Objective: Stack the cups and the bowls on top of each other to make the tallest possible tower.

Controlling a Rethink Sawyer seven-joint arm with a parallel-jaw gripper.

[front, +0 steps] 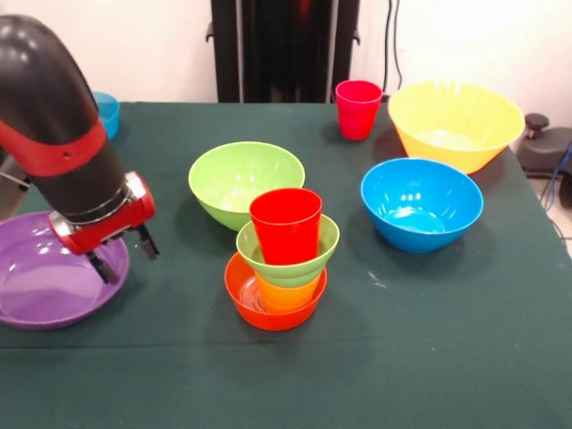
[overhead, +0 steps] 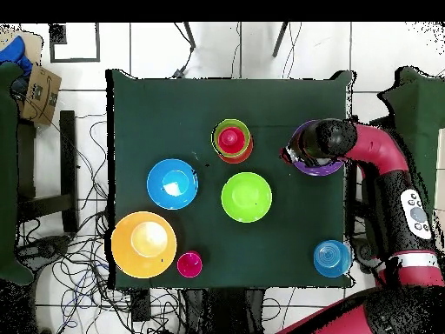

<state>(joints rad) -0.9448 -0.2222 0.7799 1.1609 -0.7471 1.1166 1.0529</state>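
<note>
With its fingers spread and empty, the gripper (front: pixel 123 254) hangs over the purple bowl (front: pixel 36 304), the tower (front: pixel 281 259) standing well off to its side, so it should probably pinch the rim squarely and lift the bowl level.

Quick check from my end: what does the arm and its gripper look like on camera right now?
The arm is a thick, rounded black tube with a red band around it and a red collar with a silver edge at the wrist. The gripper has two short, thin black fingers. From overhead, the links nearer the base are red, with a grey panel of buttons on one.
</note>
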